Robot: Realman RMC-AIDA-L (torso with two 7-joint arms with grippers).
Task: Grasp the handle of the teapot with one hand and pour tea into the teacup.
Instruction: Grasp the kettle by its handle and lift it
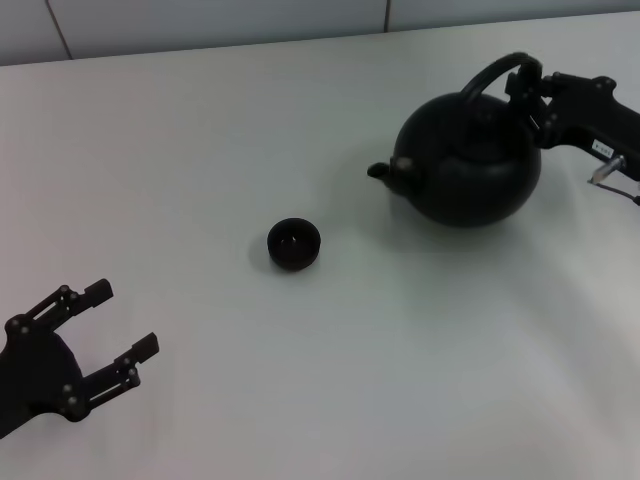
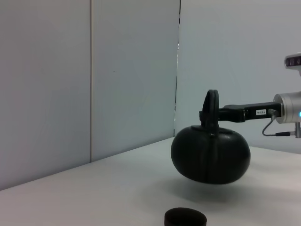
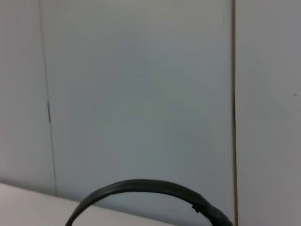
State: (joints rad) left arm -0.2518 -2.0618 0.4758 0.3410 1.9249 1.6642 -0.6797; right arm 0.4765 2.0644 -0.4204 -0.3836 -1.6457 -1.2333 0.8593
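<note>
Our right gripper [image 1: 528, 92] is clamped on the thick black arched handle [image 1: 487, 75] of the round matte-black teapot [image 1: 468, 160], which hangs just clear of the white desk [image 1: 300, 380], spout toward the tiny dark bowl-shaped teacup [image 1: 293, 243]. We judge the carry unfinished: we should bring the spout above the cup before tilting, then tip slowly. Our left gripper [image 1: 106, 335] sits parked at the near-left, fingers apart.
</note>
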